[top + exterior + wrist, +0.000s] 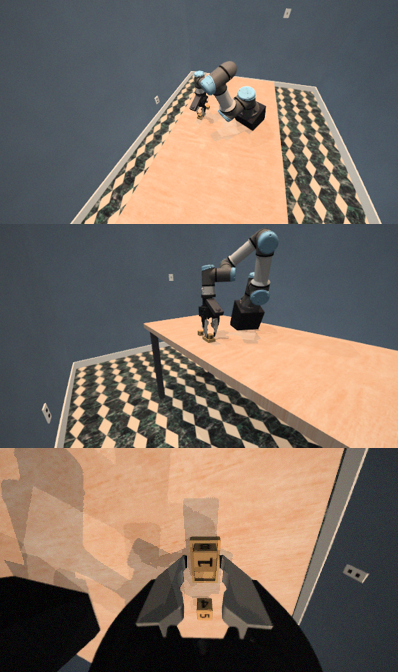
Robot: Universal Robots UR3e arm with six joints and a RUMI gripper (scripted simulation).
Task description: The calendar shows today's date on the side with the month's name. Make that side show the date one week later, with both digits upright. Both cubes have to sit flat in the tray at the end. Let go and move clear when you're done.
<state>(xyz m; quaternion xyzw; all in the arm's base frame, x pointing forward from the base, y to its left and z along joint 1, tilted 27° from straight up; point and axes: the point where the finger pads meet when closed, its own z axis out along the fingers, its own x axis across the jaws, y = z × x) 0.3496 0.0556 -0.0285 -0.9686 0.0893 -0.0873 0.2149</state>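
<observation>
The tray (pixel 199 118) (pixel 208 340) (pixel 205 575) is small and wooden and stands on the table. One cube (pixel 200 114) (pixel 204 557) sits in its far part in the wrist view, with a 1 lying sideways on the top face and a partly hidden figure on the dark side face. The other cube (pixel 207 106) (pixel 200 333) (pixel 204 609) lies on the table outside the tray, showing a 4 and a 5. My gripper (pixel 210 335) (pixel 203 556) is partly open, pointing down, with its fingertips on either side of the tray cube and gaps beside it. The month's name cannot be read.
The table (pixel 205 166) (pixel 304 368) carries the arm's black base block (pixel 251 116) (pixel 246 317) to the right of the tray in the top and exterior views. The table edge (pixel 179 347) runs near the tray. The loose cube lies close to the tray's end.
</observation>
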